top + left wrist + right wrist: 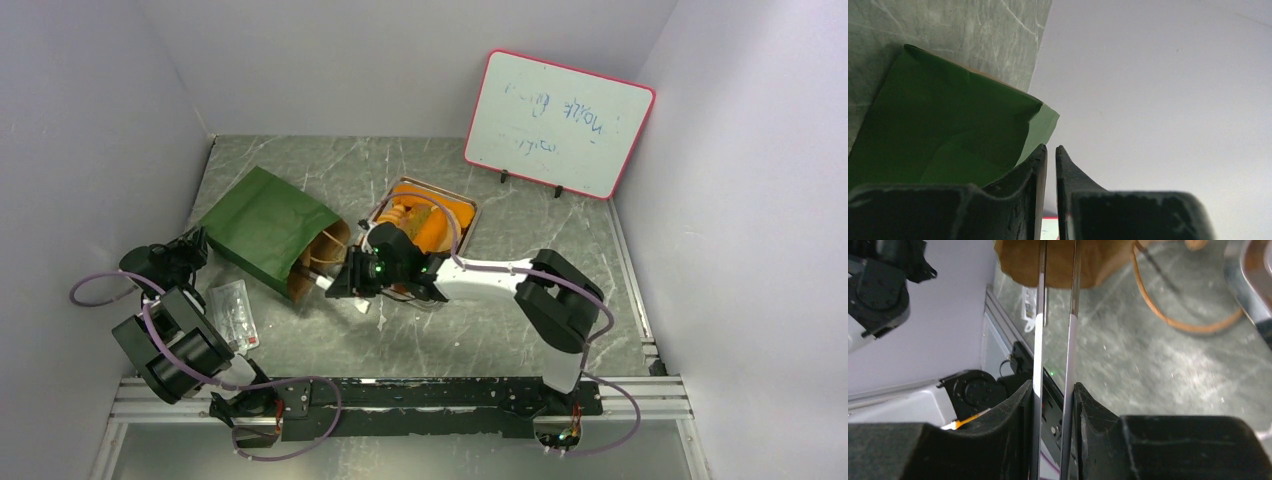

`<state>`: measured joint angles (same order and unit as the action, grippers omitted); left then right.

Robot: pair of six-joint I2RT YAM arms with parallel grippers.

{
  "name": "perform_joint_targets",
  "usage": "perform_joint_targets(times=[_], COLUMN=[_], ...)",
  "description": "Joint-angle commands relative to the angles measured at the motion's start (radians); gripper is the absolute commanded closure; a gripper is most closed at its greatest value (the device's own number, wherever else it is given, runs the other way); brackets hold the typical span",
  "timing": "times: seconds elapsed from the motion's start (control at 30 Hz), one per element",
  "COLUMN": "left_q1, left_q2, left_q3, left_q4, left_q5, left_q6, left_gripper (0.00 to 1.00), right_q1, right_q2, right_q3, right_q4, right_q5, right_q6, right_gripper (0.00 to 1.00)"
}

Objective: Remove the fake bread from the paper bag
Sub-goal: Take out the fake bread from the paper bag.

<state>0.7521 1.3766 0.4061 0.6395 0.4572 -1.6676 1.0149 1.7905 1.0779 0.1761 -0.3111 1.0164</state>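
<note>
Near-left of table (480,330): left gripper (1050,150) is fully closed, fingertips all but touching, nothing seen between them. It sits at the closed end of the bag, with the green panel right beside one finger. Can't tell if it presses on the paper. A loose plastic packet (235,312) lies flat just right of that arm, apart from the bag.

Mid table: right gripper (1053,387) is at the bag mouth, jaws just outside it and clamped on a pair of tongs (1037,330). The two arms of the tongs are seen, one against each inner finger face, running from the fingers up to the brown opening. No bread is clearly visible.

Paper bag (260,225) lies on its side toward the far-left corner, mouth facing table centre. One twisted handle (1193,330) is looped on the surface by the mouth.

Step in hand, my read: drawing the gripped item out of the mouth. Pull low and straight along the bag's length toward table centre. Keep the grip firm, since the clear piece looks slippery, and stay off the handle loop. The closed end should be pinned so the bag doesn't drag along.

Further back: tray (472,212) with orange contents sits just behind the right wrist. Whiteboard (560,125) stands at the far-right edge.
</note>
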Motion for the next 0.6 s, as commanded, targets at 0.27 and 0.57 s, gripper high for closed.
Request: perform_joint_targets(times=[0.27,0.57], left_q1=[0.016,-0.002], left_q2=[-0.049,-0.048], left_q3=[0.044,0.086], left_q4=[-0.117,-0.197], left_q5=[-0.021,-0.031], left_q6=[0.168,0.245], left_gripper=[0.93,0.93], right_q1=[0.022,0.066], right_q2=[0.123,0.114], right_q3=[0.275,0.338], right_q4=[0.061,0.027], right_q5=[-0.012,0.010], right_q6=[-0.139,-0.206], right_gripper=[0.75,0.75])
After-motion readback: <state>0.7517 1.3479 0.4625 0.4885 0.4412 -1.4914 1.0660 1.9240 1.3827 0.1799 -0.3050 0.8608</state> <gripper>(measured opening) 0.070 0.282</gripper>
